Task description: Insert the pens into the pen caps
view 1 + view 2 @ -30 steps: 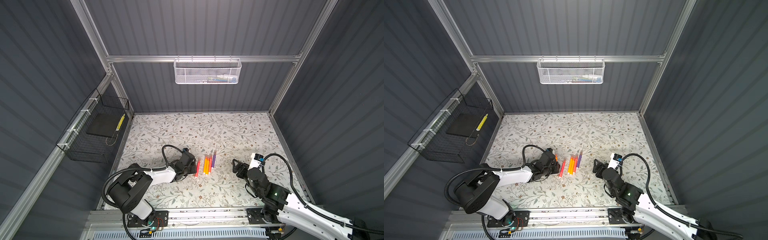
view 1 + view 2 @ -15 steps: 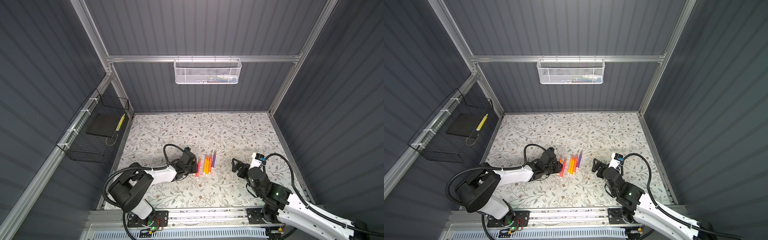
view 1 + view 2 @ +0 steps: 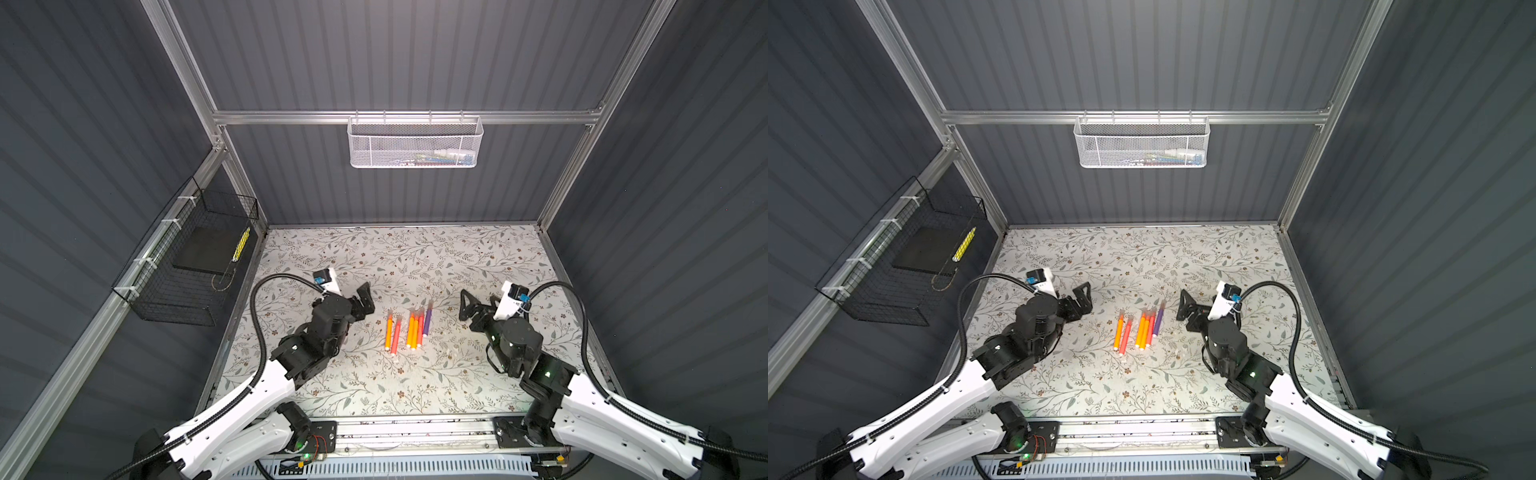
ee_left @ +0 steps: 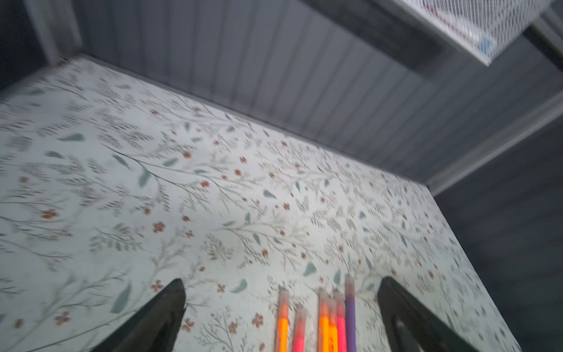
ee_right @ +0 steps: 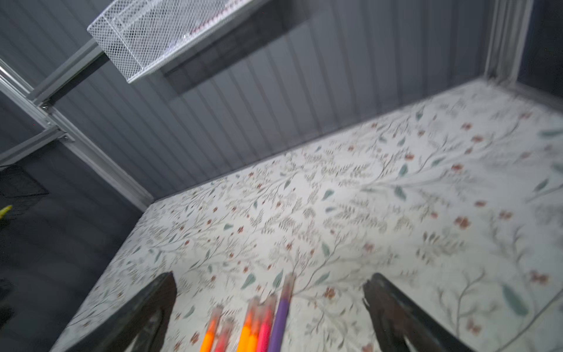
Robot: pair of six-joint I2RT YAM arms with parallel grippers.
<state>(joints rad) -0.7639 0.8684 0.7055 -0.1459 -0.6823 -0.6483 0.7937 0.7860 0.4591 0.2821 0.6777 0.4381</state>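
Six pens lie side by side mid-table in both top views: an orange pen (image 3: 389, 332), a pink-red one (image 3: 396, 337), two more orange (image 3: 411, 331), another pink-red (image 3: 420, 330) and a purple pen (image 3: 427, 322). Each wears a translucent pen cap (image 3: 429, 306) on its far end, as the left wrist view shows on the caps (image 4: 349, 286) and the right wrist view on the purple pen (image 5: 280, 317). My left gripper (image 3: 365, 302) (image 4: 281, 282) stands open and empty left of the row. My right gripper (image 3: 469, 309) (image 5: 271, 276) is open and empty to its right.
A white mesh basket (image 3: 415, 143) hangs on the back wall. A black wire basket (image 3: 195, 266) on the left wall holds a yellow patterned stick (image 3: 241, 245). The floral table (image 3: 415, 257) runs to grey walls on three sides.
My left gripper, shut at the row's left end before, has opened and drawn back up and away from the pens. My right gripper has opened wider and risen a little.
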